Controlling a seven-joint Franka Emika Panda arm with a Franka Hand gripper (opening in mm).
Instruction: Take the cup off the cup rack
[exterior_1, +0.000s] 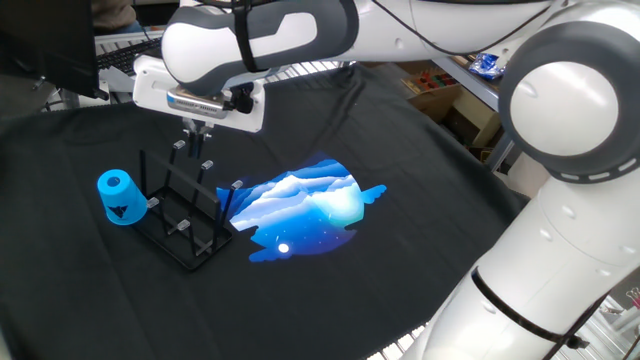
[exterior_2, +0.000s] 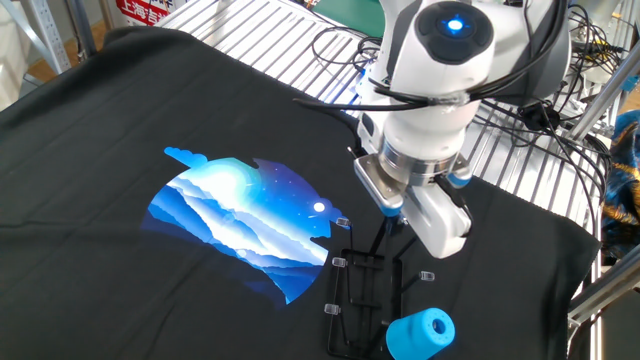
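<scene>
The blue cup (exterior_1: 118, 197) sits upside down over a peg at the left end of the black wire cup rack (exterior_1: 187, 218), with its dark triangular mark facing the camera. In the other fixed view the cup (exterior_2: 420, 333) shows at the rack's (exterior_2: 362, 290) near right corner. My gripper (exterior_1: 198, 128) hangs above the rack's far side, up and to the right of the cup and apart from it. Its dark fingers (exterior_1: 190, 126) are shut with nothing between them. In the other fixed view the wrist body hides the fingertips.
A black cloth with a blue-and-white mountain print (exterior_1: 305, 208) covers the table. A metal wire shelf with cables (exterior_2: 520, 130) lies behind the arm. Shelves with boxes (exterior_1: 450, 95) stand at the far right.
</scene>
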